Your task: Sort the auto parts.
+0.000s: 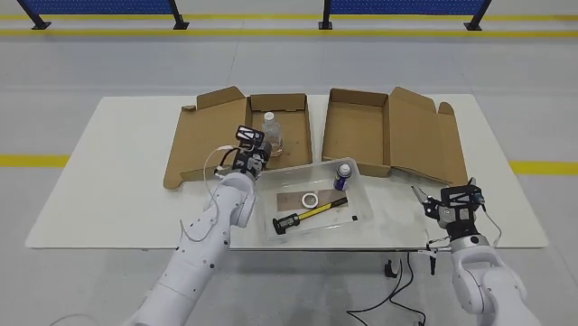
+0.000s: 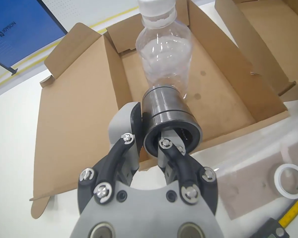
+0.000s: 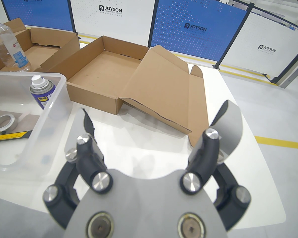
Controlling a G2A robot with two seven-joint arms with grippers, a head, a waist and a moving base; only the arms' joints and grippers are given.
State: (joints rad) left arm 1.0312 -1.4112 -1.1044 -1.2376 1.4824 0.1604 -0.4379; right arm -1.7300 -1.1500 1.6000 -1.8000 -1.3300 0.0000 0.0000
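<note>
Left gripper: mine, pinching the bearing's wall, one finger outside, one inside the bore.
Bearing: smooth, grooved steel cylinder, hollow, held over the near wall of the left box, just in front of the bottle.
Bottle: clear plastic, white cap, upright in the left box of brown cardboard.
Right gripper: mine, fingers spread wide above the white surface.
Tray: clear plastic, round-cornered, holding a spray can and a tape ring.
Right box: brown cardboard, lid folded open.
</note>
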